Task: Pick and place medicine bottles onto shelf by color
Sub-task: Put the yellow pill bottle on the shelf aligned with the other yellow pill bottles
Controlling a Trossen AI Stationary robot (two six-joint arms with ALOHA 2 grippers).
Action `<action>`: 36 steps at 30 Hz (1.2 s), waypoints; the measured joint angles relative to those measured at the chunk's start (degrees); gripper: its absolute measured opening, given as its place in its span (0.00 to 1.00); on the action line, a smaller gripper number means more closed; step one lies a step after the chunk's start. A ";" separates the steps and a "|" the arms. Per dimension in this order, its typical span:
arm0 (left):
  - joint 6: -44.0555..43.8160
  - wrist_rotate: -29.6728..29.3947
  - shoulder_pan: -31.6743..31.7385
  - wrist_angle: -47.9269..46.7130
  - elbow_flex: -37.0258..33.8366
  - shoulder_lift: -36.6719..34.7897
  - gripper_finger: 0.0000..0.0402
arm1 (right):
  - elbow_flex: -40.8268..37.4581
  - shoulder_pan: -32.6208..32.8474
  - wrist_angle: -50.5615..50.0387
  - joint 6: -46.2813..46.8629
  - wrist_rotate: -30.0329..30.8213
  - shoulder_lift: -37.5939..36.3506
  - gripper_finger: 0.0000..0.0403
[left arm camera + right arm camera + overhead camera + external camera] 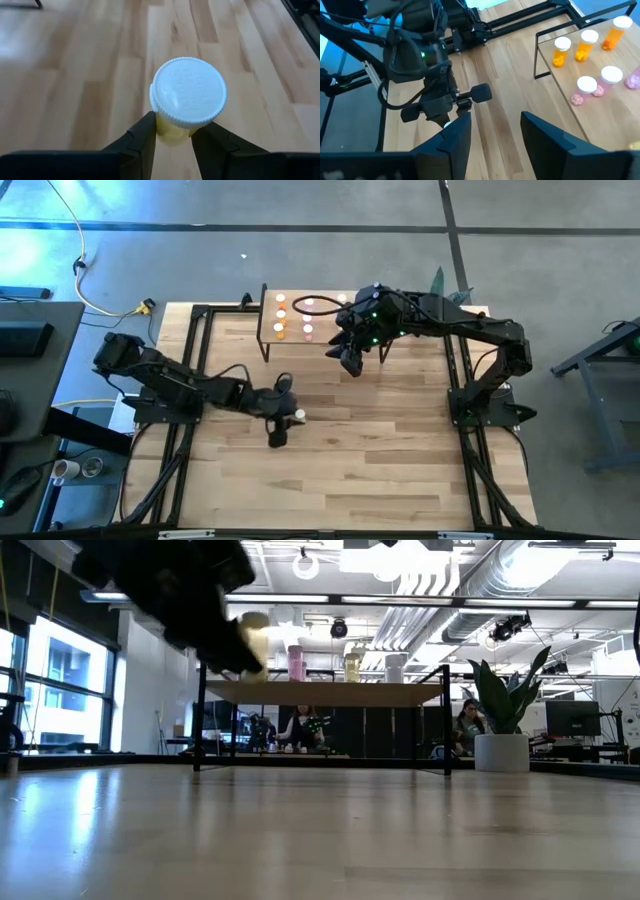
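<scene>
I see a yellow bottle (186,102) with a white cap clamped between the fingers (142,140) of my left gripper (288,416), lifted above the middle of the table (380,470). The shelf (268,310) stands at the table's far edge; on it are three orange bottles (583,45) in a row and pink bottles (587,87) beside them. From the low view, a pink bottle (297,662) and paler ones show along the shelf top. My right gripper (492,132) hangs near the shelf, above the table, its fingers parted with nothing between them.
</scene>
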 joint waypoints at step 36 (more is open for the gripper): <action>14.01 -1.48 16.45 -20.88 29.62 -0.07 0.26 | -0.02 -0.17 4.06 -23.99 -4.85 2.74 0.50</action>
